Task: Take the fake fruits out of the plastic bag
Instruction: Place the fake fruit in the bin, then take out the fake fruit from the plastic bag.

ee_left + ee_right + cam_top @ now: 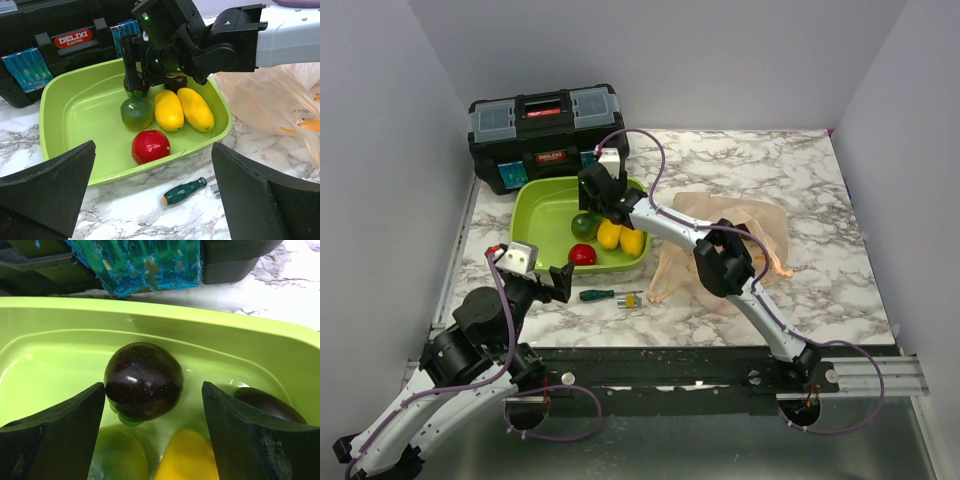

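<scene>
Straddling the glossy, likely slippery purple fruit (142,380) at the tray's (225,315) twelve o'clock, the released right gripper (153,390) should pinch its middle.

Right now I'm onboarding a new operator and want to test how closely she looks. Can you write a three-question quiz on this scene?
1. True or false: the left claw holds a fruit.
2. What sits between the fingers of the right claw? A an orange fruit; B the dark purple fruit; C the grape cluster.
3. How many yellow fruits lie in the lime-green tray?
Key: 1 false; 2 B; 3 two.
</scene>
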Tool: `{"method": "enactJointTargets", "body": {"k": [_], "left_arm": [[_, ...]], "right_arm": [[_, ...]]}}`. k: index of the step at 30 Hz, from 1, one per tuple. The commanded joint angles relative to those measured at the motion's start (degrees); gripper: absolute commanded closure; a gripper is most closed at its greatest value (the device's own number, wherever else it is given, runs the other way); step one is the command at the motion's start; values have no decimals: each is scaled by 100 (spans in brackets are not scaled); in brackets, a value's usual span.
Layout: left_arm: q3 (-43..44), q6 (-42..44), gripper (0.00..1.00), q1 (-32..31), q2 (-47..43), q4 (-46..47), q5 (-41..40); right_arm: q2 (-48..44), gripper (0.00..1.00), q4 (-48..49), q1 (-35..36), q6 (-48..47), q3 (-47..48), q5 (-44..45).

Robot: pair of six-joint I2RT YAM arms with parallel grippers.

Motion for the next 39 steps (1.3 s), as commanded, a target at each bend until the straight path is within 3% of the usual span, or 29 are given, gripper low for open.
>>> {"method": "enactJointTargets", "body": {"k": [1,4,13,22,26,30,36,39], "left_arm": [[-61,70,1,14,-70,132,125],[-72,70,1,13,-74,132,123],[-85,70,1,9,65,160,265],[-149,79,1,0,284,265,814],[126,17,1,0,913,54,1227],[633,-245,1,9,1746,-226,1885],[1378,-604,1,17,2970,114,3596],[1792,-657,1,12,3788,132,4031]], "right_arm": [[-244,20,-345,29,-138,144,-41],[-635,20,-476,70,-188,-17,-56],[-2707,20,-321,178,-363,-1711,-725],[-5431,20,94,224,17,-4572,-1125],[-6946,20,306,223,-129,-5834,-1668],[-8188,20,-90,223,-266,-6593,-1913],[-9464,19,-838,225,-20,-7246,-1364],[-9776,20,-1176,228,290,-7454,-932]]}}
